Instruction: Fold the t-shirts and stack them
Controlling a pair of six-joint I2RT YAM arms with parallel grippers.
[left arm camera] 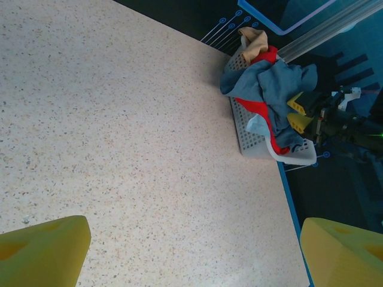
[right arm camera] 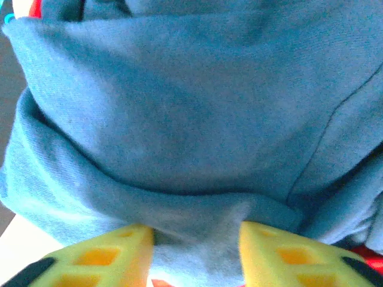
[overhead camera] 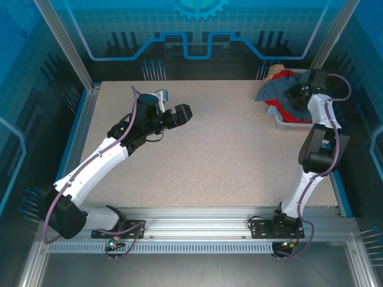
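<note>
Top external view: the t-shirts lie heaped in the white basket at the far right corner of the bench, the slate-blue t-shirt on top, spilling over the basket's left rim, with a red t-shirt under it and a tan t-shirt at the basket's far end. The right hand sits right over the basket. In its wrist view the yellow fingers are narrowed onto a bunched fold of the blue cloth, which fills the gap, so it appears gripped. Crumpled as it is, the shirt shows no clear long axis. The left hand hangs spread wide and empty, well to the basket's left. No print or label is readable.
</note>
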